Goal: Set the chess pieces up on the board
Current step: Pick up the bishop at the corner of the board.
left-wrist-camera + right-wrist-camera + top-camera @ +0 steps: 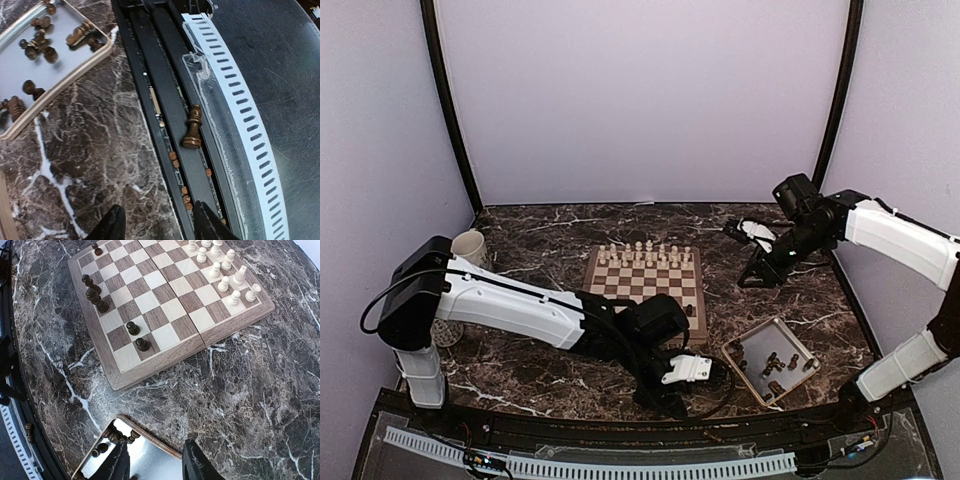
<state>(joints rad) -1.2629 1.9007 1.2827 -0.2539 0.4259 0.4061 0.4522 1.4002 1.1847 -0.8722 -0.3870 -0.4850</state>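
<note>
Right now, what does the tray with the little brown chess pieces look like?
The tray is shallow and square, with a beige raised rim and a pale grey floor. It lies flat on the marble table, turned cornerwise, right of the chessboard and apart from it. Several dark brown chess pieces lie scattered inside. Nothing else touches it.

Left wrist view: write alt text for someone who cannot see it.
A dark brown chess piece lies off the marble, on the black rail at the table's edge, beyond the open left gripper. At upper left, a beige tray holds more dark pieces.
</note>
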